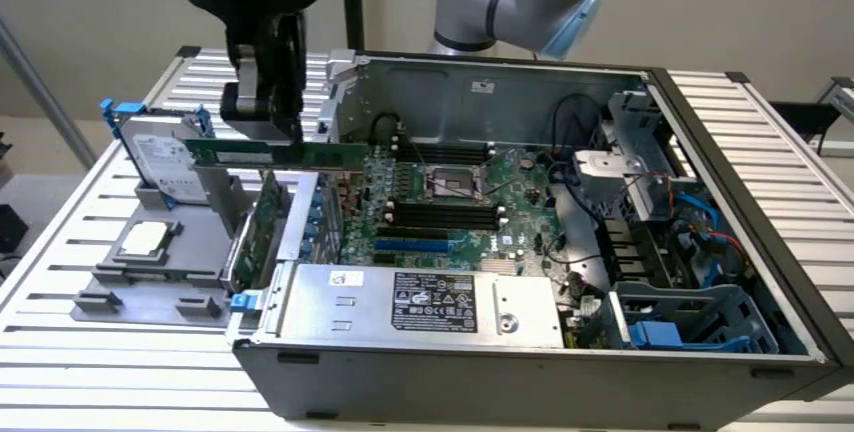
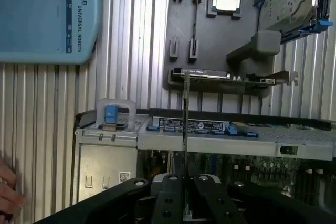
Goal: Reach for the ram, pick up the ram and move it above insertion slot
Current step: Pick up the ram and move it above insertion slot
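The ram [image 1: 287,155], a thin green stick, hangs level in the air over the left wall of the open computer case [image 1: 747,252], with my black gripper [image 1: 264,137] shut on its upper edge. It is above the grey holder [image 1: 147,282] side, to the exterior view's left of the dark memory slots [image 1: 447,214] on the motherboard. From the wrist I see the ram [image 2: 186,119] edge-on as a thin line running out from between the fingers of the gripper [image 2: 185,184].
A hard drive in a blue frame [image 1: 167,157], a processor [image 1: 144,239] and a green expansion card [image 1: 271,222] stand on the grey holder. The power supply [image 1: 414,302] fills the front left of the case. A hand [image 2: 8,190] shows beside the case. A blue Universal Robots part [image 2: 47,14] lies on the slatted table.
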Controlling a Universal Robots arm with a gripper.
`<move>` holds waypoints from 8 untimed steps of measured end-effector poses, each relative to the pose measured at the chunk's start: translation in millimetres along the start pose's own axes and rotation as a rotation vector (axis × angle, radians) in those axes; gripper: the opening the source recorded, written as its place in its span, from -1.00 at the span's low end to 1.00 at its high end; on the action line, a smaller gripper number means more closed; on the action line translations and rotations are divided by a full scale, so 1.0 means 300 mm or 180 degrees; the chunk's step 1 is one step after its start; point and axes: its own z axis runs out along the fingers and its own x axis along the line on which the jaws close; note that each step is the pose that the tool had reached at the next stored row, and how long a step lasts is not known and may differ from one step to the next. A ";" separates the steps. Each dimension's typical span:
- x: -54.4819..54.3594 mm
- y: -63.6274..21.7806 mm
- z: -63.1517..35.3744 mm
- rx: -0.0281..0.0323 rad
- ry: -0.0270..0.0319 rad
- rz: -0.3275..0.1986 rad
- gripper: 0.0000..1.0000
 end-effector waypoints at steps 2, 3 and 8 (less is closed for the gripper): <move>-0.007 -0.030 -0.001 0.0000 0.0000 0.0000 -0.73; -0.010 -0.044 -0.001 0.0000 0.0000 0.0000 -0.73; -0.031 -0.111 -0.002 0.0000 0.0000 0.0000 -0.73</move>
